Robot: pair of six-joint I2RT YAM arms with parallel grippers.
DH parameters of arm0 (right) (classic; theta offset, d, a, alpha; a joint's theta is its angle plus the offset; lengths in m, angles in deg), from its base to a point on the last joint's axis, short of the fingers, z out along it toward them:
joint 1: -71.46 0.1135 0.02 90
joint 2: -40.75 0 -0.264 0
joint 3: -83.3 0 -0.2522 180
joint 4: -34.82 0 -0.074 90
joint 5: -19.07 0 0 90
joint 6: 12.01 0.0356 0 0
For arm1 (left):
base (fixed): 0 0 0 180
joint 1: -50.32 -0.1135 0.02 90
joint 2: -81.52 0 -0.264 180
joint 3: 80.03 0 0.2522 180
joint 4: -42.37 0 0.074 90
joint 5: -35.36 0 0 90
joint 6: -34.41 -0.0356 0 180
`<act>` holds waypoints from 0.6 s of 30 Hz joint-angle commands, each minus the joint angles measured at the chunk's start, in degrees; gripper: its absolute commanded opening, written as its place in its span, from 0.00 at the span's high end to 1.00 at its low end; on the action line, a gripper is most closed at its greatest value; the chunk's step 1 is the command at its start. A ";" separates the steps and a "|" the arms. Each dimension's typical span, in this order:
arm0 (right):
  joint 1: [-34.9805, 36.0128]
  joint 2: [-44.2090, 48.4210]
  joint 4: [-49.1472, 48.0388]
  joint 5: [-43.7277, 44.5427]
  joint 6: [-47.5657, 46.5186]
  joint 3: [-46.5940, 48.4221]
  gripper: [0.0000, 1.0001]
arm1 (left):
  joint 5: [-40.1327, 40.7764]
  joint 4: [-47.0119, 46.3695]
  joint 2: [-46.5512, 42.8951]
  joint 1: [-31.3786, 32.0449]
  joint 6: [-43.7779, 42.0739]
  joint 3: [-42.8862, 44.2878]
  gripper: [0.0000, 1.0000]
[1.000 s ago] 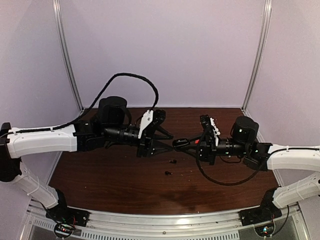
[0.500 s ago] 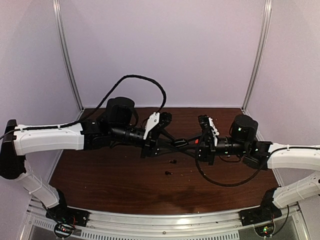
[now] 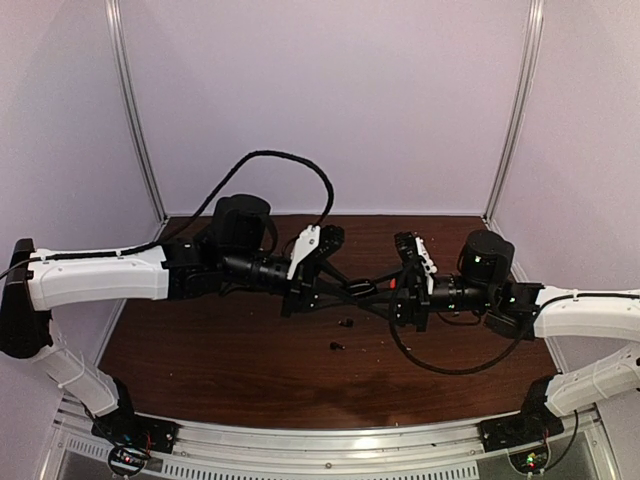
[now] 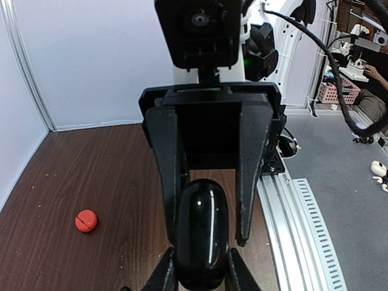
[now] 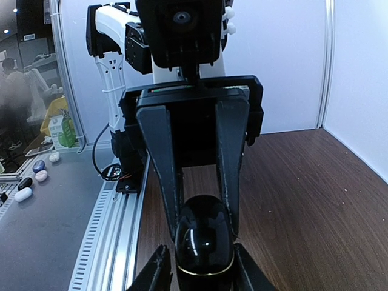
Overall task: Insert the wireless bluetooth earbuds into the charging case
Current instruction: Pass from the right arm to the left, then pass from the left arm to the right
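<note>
A glossy black charging case [image 4: 202, 233] hangs closed above the table between both grippers. It also shows in the right wrist view [image 5: 204, 242] and, small, in the top view [image 3: 362, 288]. My left gripper [image 4: 200, 273] has its fingers against the case's sides. My right gripper [image 5: 203, 276] is opening at its other end. The two grippers meet nose to nose [image 3: 375, 288]. Two tiny dark earbuds [image 3: 347, 322] [image 3: 337, 346] lie on the table below and in front of the grippers. No red earbud shows clearly.
A small red rounded piece with a seam [image 4: 86, 220] lies on the brown table towards the back, and shows as a red spot by the right gripper [image 3: 396, 283]. The aluminium rail [image 4: 291, 218] runs along the near table edge. White walls enclose the back and sides.
The left arm has closed its fingers on the case that the right gripper was holding. The right arm has hardly moved. The earbuds on the table stayed put.
</note>
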State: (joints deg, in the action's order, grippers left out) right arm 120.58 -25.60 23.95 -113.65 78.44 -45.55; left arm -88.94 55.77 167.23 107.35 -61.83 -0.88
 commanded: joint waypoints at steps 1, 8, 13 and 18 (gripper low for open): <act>0.36 0.25 0.02 0.51 0.78 0.51 0.63 | 0.56 -3.70 -1.99 -0.35 0.45 -0.23 0.93; 0.31 0.46 0.84 0.93 0.55 0.54 0.62 | 0.17 -3.88 -2.11 -0.43 0.63 -0.35 0.95; 0.36 0.52 1.47 1.06 0.32 0.89 0.64 | -0.46 -4.02 -2.01 -0.55 0.83 -0.31 0.95; 0.35 0.61 1.33 0.89 0.32 1.40 0.61 | -1.03 -3.04 -1.13 -0.52 0.40 0.14 0.96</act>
State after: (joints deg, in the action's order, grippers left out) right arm 120.60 -25.58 25.40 -113.14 78.57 -45.55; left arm -88.75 54.96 166.67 107.24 -61.61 -0.95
